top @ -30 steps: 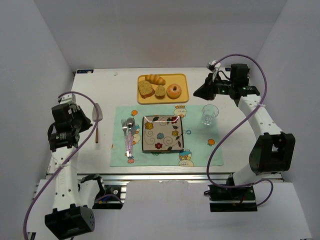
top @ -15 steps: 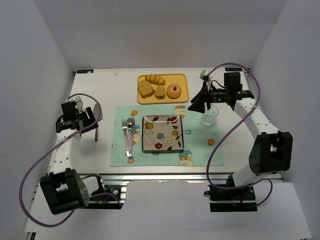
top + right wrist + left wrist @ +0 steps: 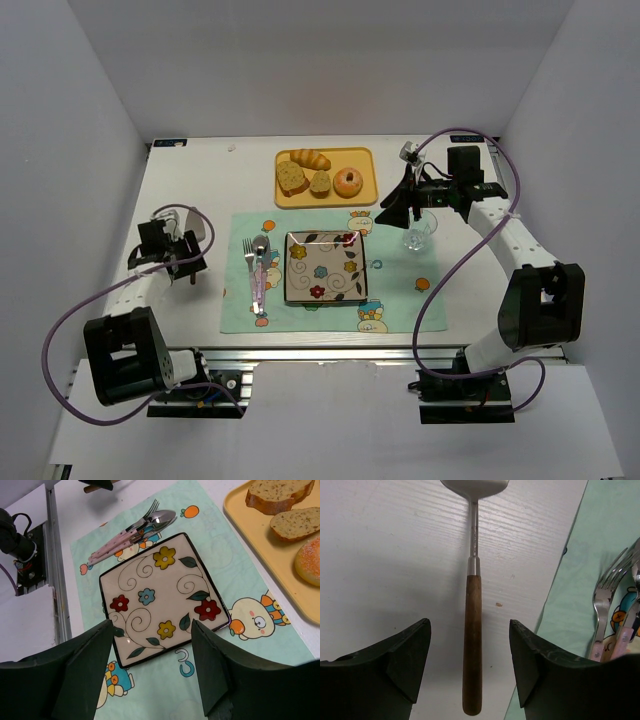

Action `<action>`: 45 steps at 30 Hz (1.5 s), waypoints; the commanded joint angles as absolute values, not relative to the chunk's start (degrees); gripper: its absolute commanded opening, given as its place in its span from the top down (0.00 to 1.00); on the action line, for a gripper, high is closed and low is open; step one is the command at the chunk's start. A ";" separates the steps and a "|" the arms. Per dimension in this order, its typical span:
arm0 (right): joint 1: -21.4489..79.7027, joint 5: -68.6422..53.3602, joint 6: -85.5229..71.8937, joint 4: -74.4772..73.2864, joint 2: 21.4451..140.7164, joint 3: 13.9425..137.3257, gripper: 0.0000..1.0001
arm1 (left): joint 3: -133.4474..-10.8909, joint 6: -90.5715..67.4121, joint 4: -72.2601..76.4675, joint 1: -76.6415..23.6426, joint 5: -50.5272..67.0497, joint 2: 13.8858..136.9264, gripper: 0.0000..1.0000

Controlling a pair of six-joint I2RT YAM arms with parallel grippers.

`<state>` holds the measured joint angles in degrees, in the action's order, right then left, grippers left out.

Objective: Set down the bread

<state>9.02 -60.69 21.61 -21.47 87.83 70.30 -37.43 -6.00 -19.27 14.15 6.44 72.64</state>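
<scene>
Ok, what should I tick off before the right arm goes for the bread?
1. Small brown-crusted bread slice uncovered on the yellow tray: ok.
2. Right gripper open: ok.
3. Right gripper above the bread: not ok, it is off the tray's right side.
4. Flowered square plate bare: ok.
5. Left gripper away from the tray, open astride the wooden-handled spatula: ok.
6. Clear glass out of the arm's path: cannot tell.

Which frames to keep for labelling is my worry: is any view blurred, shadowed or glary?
Top external: even, soft light, sharp, no glare on the plate. Left wrist: spatula crisp, a soft shadow on the table to its left, left fingers dark. Right wrist: plate and bread sharp, right fingers dark and slightly soft.
</scene>
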 commanded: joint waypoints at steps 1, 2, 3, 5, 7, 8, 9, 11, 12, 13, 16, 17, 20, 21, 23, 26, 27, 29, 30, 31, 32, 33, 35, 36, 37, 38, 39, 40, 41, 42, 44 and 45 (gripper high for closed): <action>8.88 -62.84 21.18 -20.13 87.01 69.70 0.31 | -34.37 -5.80 -12.14 14.41 8.35 70.84 0.27; 8.88 -62.93 21.18 -20.21 87.10 69.87 0.31 | -33.76 -5.89 -11.43 14.41 8.26 70.67 0.27; 8.88 -63.19 21.01 -20.39 87.19 70.13 0.30 | -33.14 -5.98 -9.95 14.41 8.26 70.66 0.27; 8.88 -63.37 20.92 -20.74 87.45 70.40 0.29 | -32.61 -6.15 -9.06 14.41 7.74 70.66 0.28; 8.88 -63.54 20.66 -20.92 87.63 70.75 0.28 | -31.91 -6.24 -6.86 14.41 7.56 70.75 0.30; 8.96 -63.54 20.65 -21.09 87.71 70.75 0.28 | -31.82 -6.24 -6.42 14.33 7.21 70.93 0.30; 8.88 -63.54 20.65 -21.35 87.80 70.93 0.27 | -31.90 -6.33 -6.07 14.41 6.95 71.62 0.30; 8.96 -63.37 20.65 -21.62 87.80 71.02 0.27 | -32.25 -6.33 -5.80 14.41 6.59 72.42 0.32; 8.88 -63.28 20.74 -21.71 87.72 71.02 0.27 | -32.34 -6.33 -5.45 14.41 6.42 72.94 0.32; 8.88 -63.02 21.00 -22.06 87.63 71.02 0.26 | -32.34 -6.42 -4.93 14.41 6.33 73.30 0.33; 8.96 -62.75 21.36 -22.50 87.45 71.01 0.26 | -32.34 -6.42 -4.48 14.41 6.42 73.65 0.34; 8.88 -62.49 21.53 -22.50 87.36 70.93 0.26 | -32.43 -6.33 -4.48 14.33 6.76 73.83 0.36; 8.88 -62.14 21.62 -22.50 87.45 70.93 0.25 | -32.17 -6.07 -4.48 14.41 7.03 74.00 0.36; 8.88 -62.23 21.62 -22.50 87.54 71.01 0.25 | -32.08 -5.89 -4.57 14.33 7.21 74.09 0.36; 8.88 -62.05 21.62 -22.50 87.63 71.10 0.25 | -31.91 -5.54 -4.92 14.41 7.38 74.09 0.36; 8.88 -61.88 21.53 -22.33 87.89 71.37 0.24 | -31.29 -5.80 -4.40 14.33 7.30 73.83 0.37; 8.88 -61.88 21.53 -22.41 87.98 71.45 0.25 | -31.03 -5.97 -4.22 14.41 7.38 73.83 0.38; 8.88 -61.87 21.53 -22.41 88.33 71.72 0.24 | -31.02 -6.24 -4.22 14.41 7.47 74.18 0.39; 8.88 -61.87 21.45 -22.41 88.33 71.89 0.24 | -31.03 -6.33 -4.22 14.33 7.47 74.27 0.40; 8.88 -61.87 21.45 -22.41 88.33 71.98 0.24 | -30.94 -6.50 -4.22 14.33 7.47 74.35 0.41; 8.88 -61.79 21.45 -22.41 88.50 72.07 0.24 | -31.02 -6.50 -4.22 14.33 7.38 74.44 0.41; 8.88 -61.79 21.45 -22.41 88.59 72.16 0.24 | -31.03 -6.50 -4.04 14.24 7.30 74.44 0.43; 8.88 -61.70 21.45 -22.32 88.68 72.07 0.24 | -31.03 -6.42 -4.13 14.06 7.12 74.27 0.50; 8.88 -61.61 21.45 -22.32 88.77 72.07 0.24 | -30.94 -6.42 -4.22 13.98 7.03 74.27 0.53; 8.96 -61.61 21.45 -22.24 88.68 72.07 0.24 | -31.11 -6.33 -4.31 13.89 6.86 74.18 0.57; 8.96 -61.44 21.45 -22.24 88.77 71.90 0.24 | -31.29 -6.33 -4.57 13.71 6.25 74.09 0.64; 8.88 -61.44 21.45 -22.15 88.68 71.89 0.24 | -31.29 -6.33 -4.57 13.62 6.15 73.92 0.67; 8.88 -61.44 21.45 -22.15 88.77 71.89 0.24 | -31.29 -6.24 -4.66 13.62 6.07 73.31 0.69; 8.88 -61.26 21.45 -22.06 88.68 71.81 0.24 | -31.38 -6.24 -4.83 13.54 5.89 72.95 0.72; 8.88 -61.17 21.45 -22.06 88.59 71.81 0.23 | -31.46 -6.24 -4.92 13.45 5.80 72.60 0.74; 8.79 -61.17 21.45 -21.89 88.59 71.72 0.23 | -31.29 -5.98 -5.44 13.45 5.71 71.63 0.75; 8.79 -61.08 21.45 -21.88 88.68 71.72 0.23 | -31.20 -5.98 -5.54 13.45 5.45 71.37 0.76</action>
<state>9.02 -60.95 21.19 -22.57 88.64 70.30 -31.38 -6.42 -5.74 13.69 6.13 74.02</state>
